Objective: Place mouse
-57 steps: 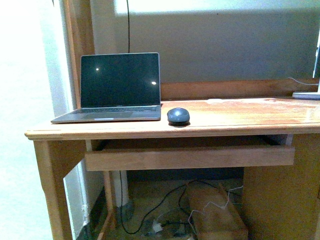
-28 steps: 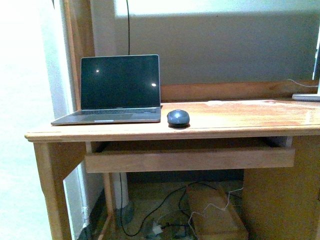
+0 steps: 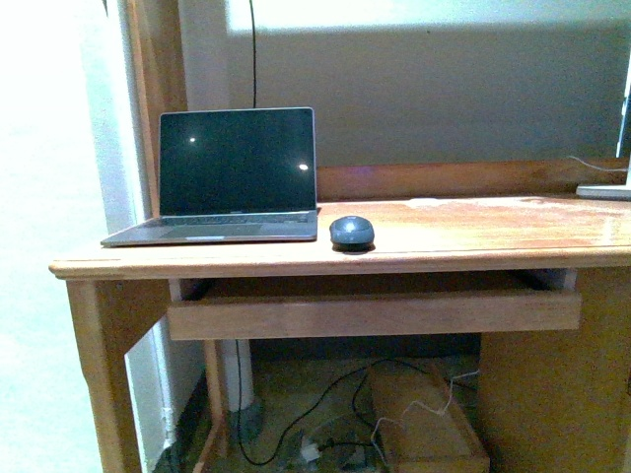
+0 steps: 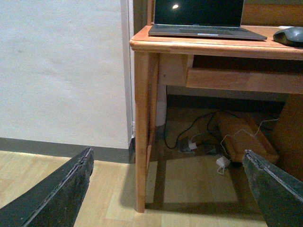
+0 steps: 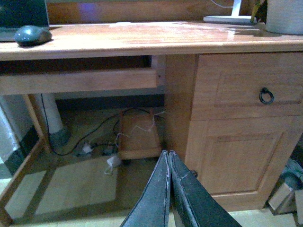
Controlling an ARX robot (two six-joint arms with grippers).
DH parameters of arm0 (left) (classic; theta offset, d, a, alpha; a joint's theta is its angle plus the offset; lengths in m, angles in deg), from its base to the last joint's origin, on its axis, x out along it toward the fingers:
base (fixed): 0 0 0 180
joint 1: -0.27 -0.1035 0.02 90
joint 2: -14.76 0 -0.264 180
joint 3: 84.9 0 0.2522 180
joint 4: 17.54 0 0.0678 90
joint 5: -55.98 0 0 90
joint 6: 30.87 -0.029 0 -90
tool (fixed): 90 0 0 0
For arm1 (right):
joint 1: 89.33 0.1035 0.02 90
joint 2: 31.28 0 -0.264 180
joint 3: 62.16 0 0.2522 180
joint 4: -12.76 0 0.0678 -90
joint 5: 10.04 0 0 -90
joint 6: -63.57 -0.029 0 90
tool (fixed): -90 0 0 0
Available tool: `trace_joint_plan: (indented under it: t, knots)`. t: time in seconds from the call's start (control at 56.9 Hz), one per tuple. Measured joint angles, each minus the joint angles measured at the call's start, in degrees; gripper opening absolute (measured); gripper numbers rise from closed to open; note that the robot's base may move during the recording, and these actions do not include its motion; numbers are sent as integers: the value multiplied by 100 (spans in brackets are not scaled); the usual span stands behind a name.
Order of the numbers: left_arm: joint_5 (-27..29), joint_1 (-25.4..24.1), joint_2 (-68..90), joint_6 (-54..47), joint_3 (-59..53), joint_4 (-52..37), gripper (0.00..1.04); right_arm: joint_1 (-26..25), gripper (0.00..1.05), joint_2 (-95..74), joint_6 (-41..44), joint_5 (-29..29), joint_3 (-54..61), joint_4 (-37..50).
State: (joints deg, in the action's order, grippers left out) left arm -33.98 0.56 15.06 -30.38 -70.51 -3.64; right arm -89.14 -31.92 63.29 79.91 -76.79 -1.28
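Observation:
The dark grey-blue mouse [image 3: 352, 233] rests on the wooden desk [image 3: 473, 236], just right of the open laptop [image 3: 232, 177]. It also shows in the left wrist view as the mouse [image 4: 289, 35] and in the right wrist view as the mouse [image 5: 32, 35]. Neither arm appears in the front view. My left gripper [image 4: 168, 163] hangs low over the floor near the desk's left leg, open and empty. Well below the desktop, in front of the cabinet, my right gripper [image 5: 168, 153] is shut with nothing in it.
A pull-out wooden shelf [image 3: 375, 310] juts from under the desktop. Cables and a low wooden box [image 3: 424, 419] lie on the floor beneath. A drawer cabinet [image 5: 246, 123] forms the desk's right side. A white lamp base [image 3: 603, 187] stands at the far right.
The front view has shifted very slightly; the mouse and laptop stay where they were.

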Motion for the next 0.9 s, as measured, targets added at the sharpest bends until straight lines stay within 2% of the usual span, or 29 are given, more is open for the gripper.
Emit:
trace_joint_plan:
  t: [0.334,0.422,0.897]
  knots:
    - [-2,0,0,-2,0,0,97,0,3,28,0,2,0,13]
    - [-2,0,0,-2,0,0,97,0,20,31,11,2,0,13]
    - [-2,0,0,-2,0,0,97,0,96,33,11,2,0,13]
